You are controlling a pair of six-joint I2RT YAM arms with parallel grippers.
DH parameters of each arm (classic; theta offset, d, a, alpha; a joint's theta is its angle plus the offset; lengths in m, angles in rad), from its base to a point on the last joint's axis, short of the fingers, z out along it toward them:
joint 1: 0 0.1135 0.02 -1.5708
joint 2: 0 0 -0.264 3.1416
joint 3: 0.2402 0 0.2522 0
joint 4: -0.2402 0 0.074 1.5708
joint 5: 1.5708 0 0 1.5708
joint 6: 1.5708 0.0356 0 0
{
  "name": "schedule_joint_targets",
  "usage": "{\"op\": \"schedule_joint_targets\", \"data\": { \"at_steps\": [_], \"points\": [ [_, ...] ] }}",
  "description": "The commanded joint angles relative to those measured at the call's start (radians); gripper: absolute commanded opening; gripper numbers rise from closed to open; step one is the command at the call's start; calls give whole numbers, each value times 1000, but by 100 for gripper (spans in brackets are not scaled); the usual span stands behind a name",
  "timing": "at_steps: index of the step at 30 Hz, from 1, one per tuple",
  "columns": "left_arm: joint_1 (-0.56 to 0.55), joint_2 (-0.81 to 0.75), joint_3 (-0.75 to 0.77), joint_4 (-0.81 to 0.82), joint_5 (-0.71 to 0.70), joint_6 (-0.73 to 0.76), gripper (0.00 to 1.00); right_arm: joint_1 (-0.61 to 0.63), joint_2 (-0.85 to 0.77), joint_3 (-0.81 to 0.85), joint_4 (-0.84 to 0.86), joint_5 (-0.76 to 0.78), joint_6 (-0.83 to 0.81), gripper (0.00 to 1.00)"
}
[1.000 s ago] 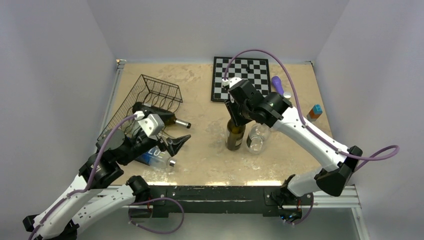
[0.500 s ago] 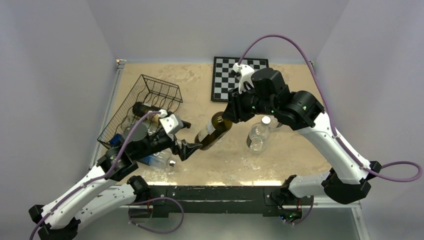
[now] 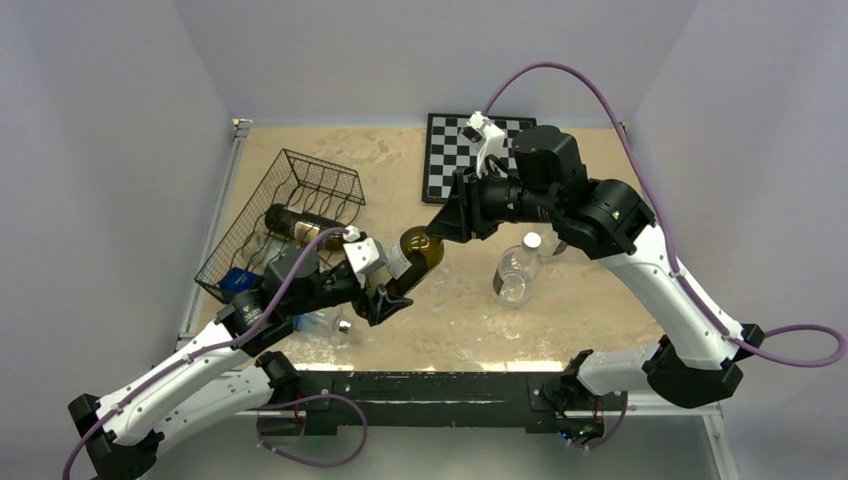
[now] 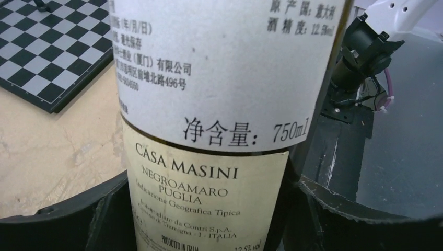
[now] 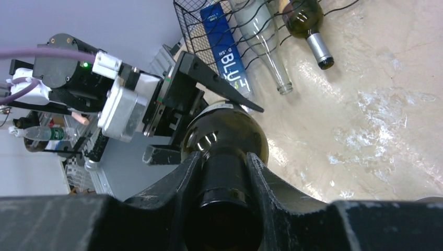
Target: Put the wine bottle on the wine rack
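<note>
Your right claw pinches bottle neck, bottle tilted above surface; left claw spread round its base, contact unclear.

Robotics lab cell, pale walls boxing a beige table, left arm and right arm bolted to its rail

Top view looks down from 6 o'clock across desk; both wrist views, close in, share the wine bottle.
</note>
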Motion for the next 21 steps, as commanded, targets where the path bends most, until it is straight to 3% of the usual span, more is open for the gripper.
{"op": "schedule_joint_targets", "data": {
  "at_steps": [1,3,6,10,11,13,15,17,21],
  "points": [
    [-1,-4,7,16,13,68,61,4,-38,34,218,-166,97,0],
    [-1,-6,16,2,4,102,43,4,-40,26,222,-174,96,0],
    [-1,2,34,-15,-21,141,0,4,-41,13,231,-187,94,0],
    [-1,7,59,-24,-65,198,0,4,-43,0,235,-205,76,0],
    [-2,5,65,-25,-85,217,0,4,-50,-10,237,-201,65,10],
    [-1,6,73,-6,-125,269,0,4,-72,-42,246,-151,32,50],
    [-1,20,87,48,-152,348,0,4,-91,-61,228,-66,16,74],
    [-1,48,105,82,-194,439,0,4,-86,-38,174,27,-23,87],
    [-1,95,145,113,-253,609,0,4,-79,21,93,148,-78,91]
  ]
}}
